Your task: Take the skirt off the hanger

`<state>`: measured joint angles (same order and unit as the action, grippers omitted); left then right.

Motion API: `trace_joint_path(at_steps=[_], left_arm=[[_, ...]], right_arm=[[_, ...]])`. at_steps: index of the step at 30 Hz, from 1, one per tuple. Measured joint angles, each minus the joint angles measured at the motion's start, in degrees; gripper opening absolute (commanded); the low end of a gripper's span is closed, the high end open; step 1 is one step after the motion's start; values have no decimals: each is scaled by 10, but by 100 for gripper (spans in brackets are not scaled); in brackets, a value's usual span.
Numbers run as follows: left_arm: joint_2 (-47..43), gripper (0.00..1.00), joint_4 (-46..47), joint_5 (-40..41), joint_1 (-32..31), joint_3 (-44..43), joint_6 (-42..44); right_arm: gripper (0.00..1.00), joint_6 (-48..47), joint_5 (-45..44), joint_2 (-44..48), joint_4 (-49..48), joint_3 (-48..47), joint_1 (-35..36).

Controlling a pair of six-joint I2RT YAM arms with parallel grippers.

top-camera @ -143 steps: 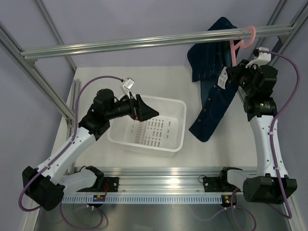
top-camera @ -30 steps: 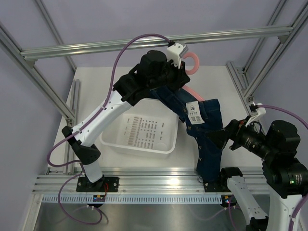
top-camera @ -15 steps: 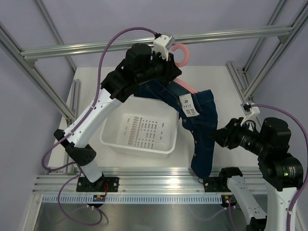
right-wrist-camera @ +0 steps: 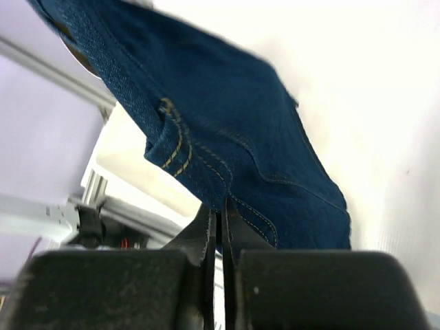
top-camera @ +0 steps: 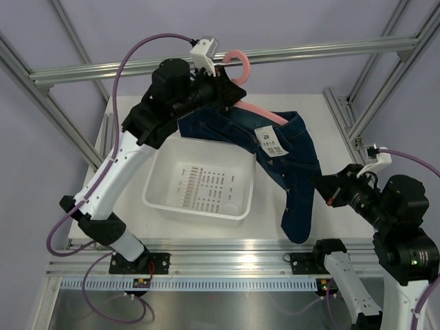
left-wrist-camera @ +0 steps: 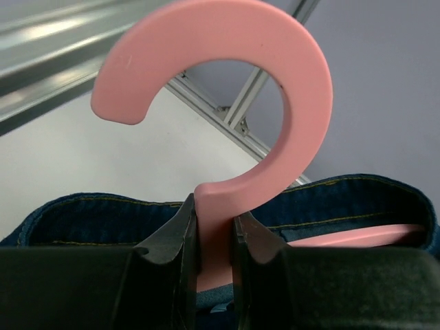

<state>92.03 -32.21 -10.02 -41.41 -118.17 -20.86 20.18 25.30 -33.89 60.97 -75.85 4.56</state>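
1. Top external view showed the left arm raised high over the table (top-camera: pixel 302 103), with the left gripper (top-camera: pixel 228 91) clenched on the hanger (top-camera: pixel 238 58) just below its hook.
2. Left wrist view showed the same grip close up: both fingers (left-wrist-camera: pixel 180 237) of the left gripper (left-wrist-camera: pixel 214 230) pressed against the pink neck of the hanger (left-wrist-camera: pixel 295 89), and the rounded hook stood above them.
3. An aluminium rail (top-camera: pixel 309 49) ran behind the tip of the hook in that wrist view, and a thinner one showed through the hook.
4. The skirt (top-camera: pixel 292 161) hung on the hanger, its waistband draped over the slim pink arm, and a short stretch of that arm showed bare between the left gripper and the denim.
5. From there the skirt fell down and to the right, and its lower end hung near the front edge of the table.
6. A white paper tag (top-camera: pixel 270 141) lay on the front of the skirt, near the waistband.
7. The right gripper (top-camera: pixel 322 187) sat at the right edge of the skirt, about halfway down.
8. Right wrist view showed the right gripper (right-wrist-camera: pixel 220 230) with its jaws drawn together and the stitched edge of the skirt (right-wrist-camera: pixel 234 137) pinched between them.
9. A white bin (top-camera: pixel 199 208) stood on the table under the left arm, just left of the hanging skirt; whether they touched could not be told.
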Motion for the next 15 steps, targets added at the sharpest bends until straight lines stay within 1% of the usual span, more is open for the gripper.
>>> trace_joint_path(at_steps=[3, 8, 10, 12, 15], left_arm=[[-23, 0, 11, 11, 12, 7, -30], [-38, 0, 31, 36, 15, -31, -57], [-50, 0, 60, 61, 24, -34, -76], [-71, 0, 97, 78, 43, -24, -113], [-105, 0, 126, 87, 70, -18, -169]], right_arm=[[0, 23, -25, 19, -28, -11, 0], [0, 55, -61, 38, -56, -42, 1], [0, 65, -77, 43, -56, -47, 1], [0, 73, -86, 45, -54, -48, 2], [0, 88, -92, 38, -61, -48, 2]])
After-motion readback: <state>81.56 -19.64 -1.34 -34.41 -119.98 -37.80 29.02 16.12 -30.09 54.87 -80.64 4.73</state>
